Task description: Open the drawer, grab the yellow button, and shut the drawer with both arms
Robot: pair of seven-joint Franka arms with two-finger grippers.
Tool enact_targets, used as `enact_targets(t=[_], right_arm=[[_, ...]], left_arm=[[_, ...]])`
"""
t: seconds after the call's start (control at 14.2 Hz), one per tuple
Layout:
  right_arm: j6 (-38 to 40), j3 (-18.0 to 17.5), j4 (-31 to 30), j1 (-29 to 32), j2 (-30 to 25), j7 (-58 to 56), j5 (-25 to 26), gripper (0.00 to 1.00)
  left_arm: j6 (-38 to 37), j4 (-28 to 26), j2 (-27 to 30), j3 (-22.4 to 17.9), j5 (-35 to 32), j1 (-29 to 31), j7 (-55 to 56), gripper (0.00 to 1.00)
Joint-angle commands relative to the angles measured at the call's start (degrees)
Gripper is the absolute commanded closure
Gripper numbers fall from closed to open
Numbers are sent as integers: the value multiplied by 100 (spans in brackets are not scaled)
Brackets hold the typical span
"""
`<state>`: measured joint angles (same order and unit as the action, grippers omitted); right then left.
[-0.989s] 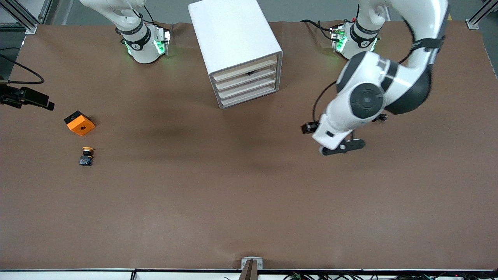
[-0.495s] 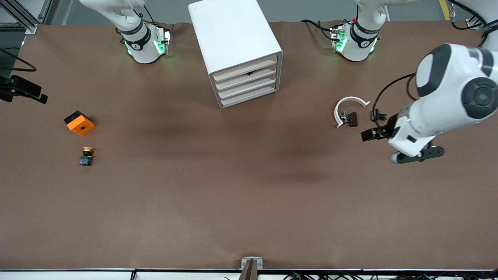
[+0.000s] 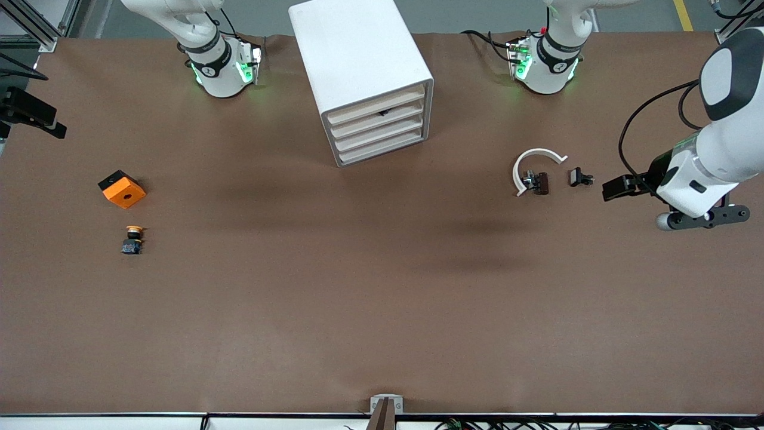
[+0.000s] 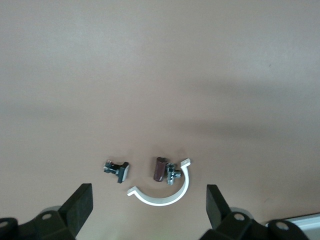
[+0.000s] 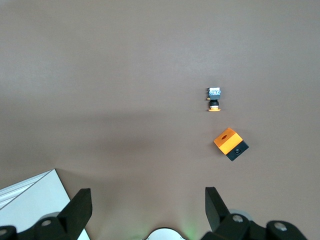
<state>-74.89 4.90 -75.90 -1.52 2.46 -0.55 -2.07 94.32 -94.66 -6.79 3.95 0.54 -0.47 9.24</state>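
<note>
Lower part of the frame: the counter (image 3: pixel 382 310) is bare brown, with wide open room along the edge nearest the front camera.

One button (image 3: pixel 132 239) lies on the counter toward the right arm's end, orange cap pointing up-frame. It is touched by neither tool.

The right tool (image 5: pixel 148 200) hangs open over that same end, at the frame's edge, with the button well clear of its fingers. The left tool (image 3: pixel 707 216) hangs open over the left arm's end, well apart from the button.

One orange block (image 3: pixel 122 189) sits just farther than the button. Right of mid-frame lie one white curved clip (image 3: pixel 534 156) and two small dark fittings (image 3: pixel 580 177).

Upper middle stands one white cabinet (image 3: pixel 364 65) with four drawers, all shut.
</note>
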Motion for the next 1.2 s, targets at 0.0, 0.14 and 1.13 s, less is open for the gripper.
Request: enact_targets(t=[0.0,0.14,1.13], right_arm=[[62,-7,-21,-24,-97,64,66,0],[333,-7,-38,-24,-166,73,57,0],[63,-33,-1207,64,-1045,-67,66,0]], left_arm=[[69,-622,660,-289,-19,-103,-344,0],[209,-877,862,-299,-19,-59,-353,0],[737,-757,1365,-281,-10,108,-239,0]])
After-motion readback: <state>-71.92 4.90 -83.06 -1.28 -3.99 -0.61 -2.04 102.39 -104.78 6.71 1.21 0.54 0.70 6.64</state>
